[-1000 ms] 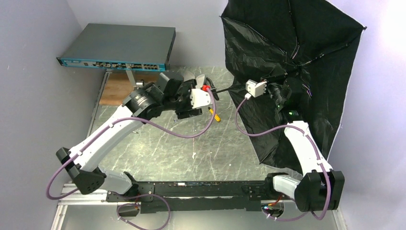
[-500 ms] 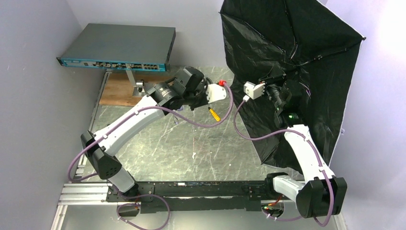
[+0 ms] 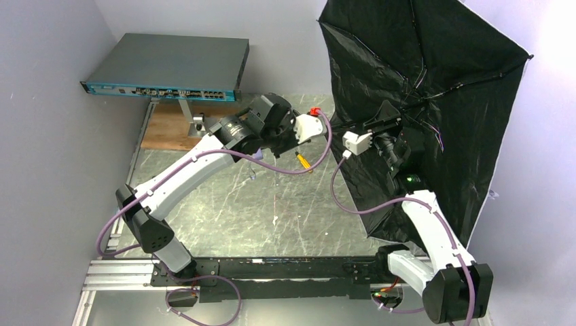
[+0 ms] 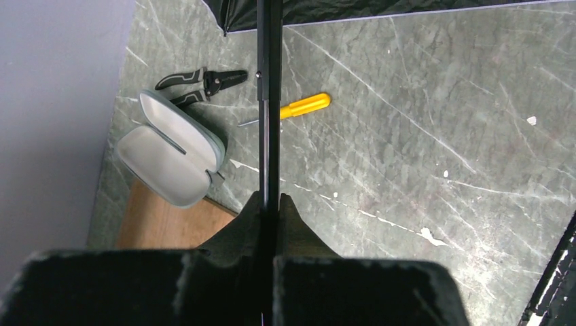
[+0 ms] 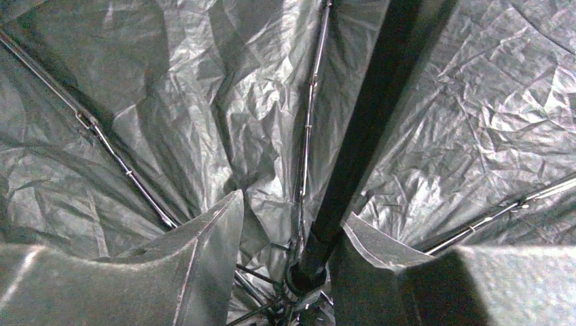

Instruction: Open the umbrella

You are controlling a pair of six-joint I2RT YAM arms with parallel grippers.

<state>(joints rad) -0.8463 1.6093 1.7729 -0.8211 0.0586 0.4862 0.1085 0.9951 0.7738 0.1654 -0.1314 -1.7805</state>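
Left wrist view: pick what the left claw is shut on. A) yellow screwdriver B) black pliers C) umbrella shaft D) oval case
C: the left claw pinches the thin black umbrella shaft, while the screwdriver, pliers and case lie apart from it on the table.

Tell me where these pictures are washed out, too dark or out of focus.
Top external: the picture's upper right corner is washed out, and the black-lined folding umbrella swallows detail. Left wrist: the left gripper is dark and blurred up close, the grey marbled table sharp. Right wrist: the right gripper is soft, while light sheens off the crinkled lining.
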